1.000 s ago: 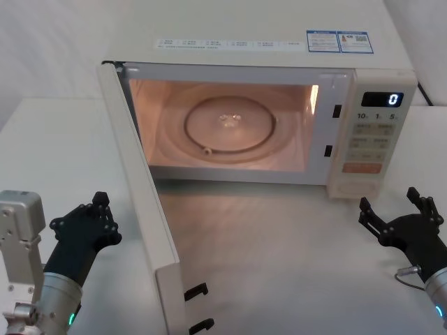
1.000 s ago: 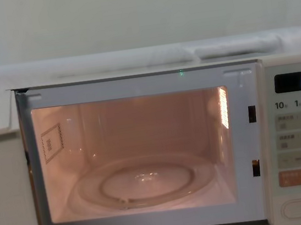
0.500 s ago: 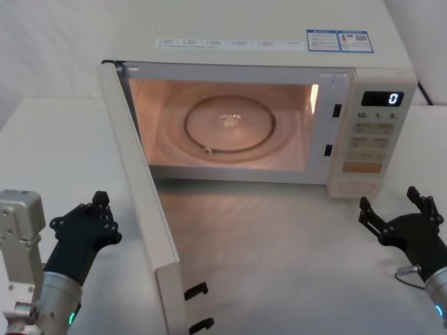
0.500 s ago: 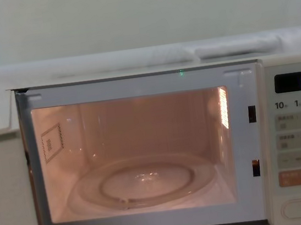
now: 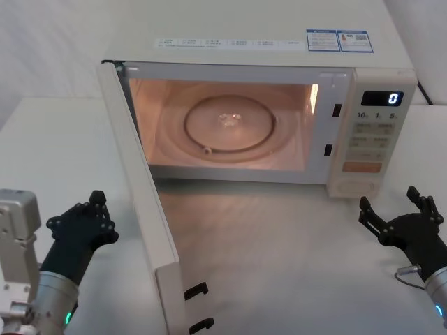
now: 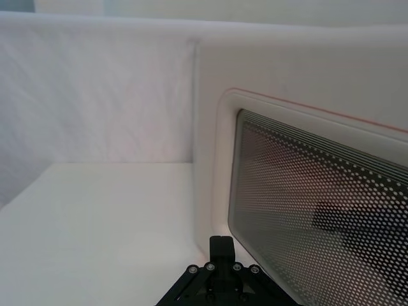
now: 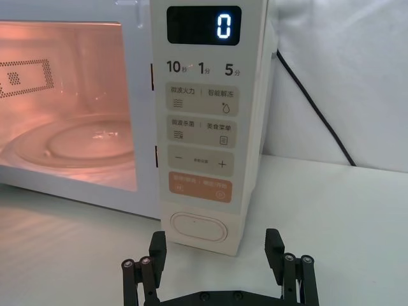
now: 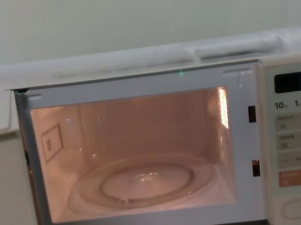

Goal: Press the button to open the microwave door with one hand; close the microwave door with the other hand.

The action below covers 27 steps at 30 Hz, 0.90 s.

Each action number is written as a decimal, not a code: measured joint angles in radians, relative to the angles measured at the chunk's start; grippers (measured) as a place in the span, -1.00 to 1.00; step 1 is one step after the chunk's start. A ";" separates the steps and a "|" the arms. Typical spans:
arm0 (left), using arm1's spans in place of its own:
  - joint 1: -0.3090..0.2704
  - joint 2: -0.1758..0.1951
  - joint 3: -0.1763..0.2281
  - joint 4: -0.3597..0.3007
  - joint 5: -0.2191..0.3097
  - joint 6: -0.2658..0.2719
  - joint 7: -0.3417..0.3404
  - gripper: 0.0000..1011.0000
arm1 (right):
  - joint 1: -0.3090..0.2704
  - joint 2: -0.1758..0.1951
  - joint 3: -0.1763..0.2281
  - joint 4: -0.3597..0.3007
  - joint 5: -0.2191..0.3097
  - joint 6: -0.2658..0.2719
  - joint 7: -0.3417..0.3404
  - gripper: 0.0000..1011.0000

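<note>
Right gripper (image 5: 396, 209) sits low on the table, just in front of the microwave's control panel, fingers spread wide with nothing between them. From its wrist view the two fingers (image 7: 150, 255) frame the button (image 7: 198, 227), which sits at the very bottom of the panel, close ahead but not touched.

Left gripper (image 5: 82, 218) is out on the hinge side of the microwave, beside the outer face of the door (image 5: 140, 202), near it but apart. Its fingers look closed together, and hold nothing.

The door stands wide open, swung out toward the front, edge-on from the head view, two black latch hooks (image 5: 196, 307) showing on its free edge. From the left wrist, the door's dotted window (image 6: 319, 217) is right alongside.

Count: one microwave (image 5: 265, 49), one door, one button, one orange key (image 7: 200, 187) just above it, two grippers. Cavity lit, one glass turntable (image 8: 143, 183) inside, display (image 8: 295, 81) reading 0.

White table (image 5: 293, 265), white wall behind. A black cable (image 7: 312, 108) runs down the wall on the panel side of the microwave. Open tabletop in front of the cavity, between door and right gripper.
</note>
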State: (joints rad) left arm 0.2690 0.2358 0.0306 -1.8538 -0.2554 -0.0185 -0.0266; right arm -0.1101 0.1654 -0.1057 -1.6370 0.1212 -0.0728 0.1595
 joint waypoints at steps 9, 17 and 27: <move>0.042 -0.009 -0.055 -0.045 -0.026 0.024 -0.035 -1.00 | 0.000 0.000 0.000 0.000 0.000 0.000 0.000 0.98; 0.091 -0.006 -0.118 -0.097 -0.079 0.017 -0.097 -1.00 | 0.000 0.000 0.000 0.000 0.000 0.000 0.000 0.98; 0.110 0.056 -0.177 -0.141 -0.135 0.001 -0.192 -1.00 | 0.000 0.000 0.000 0.000 0.000 0.000 0.000 0.98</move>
State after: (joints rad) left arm 0.3791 0.2917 -0.1459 -1.9946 -0.3903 -0.0179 -0.2185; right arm -0.1101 0.1654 -0.1057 -1.6370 0.1212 -0.0729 0.1595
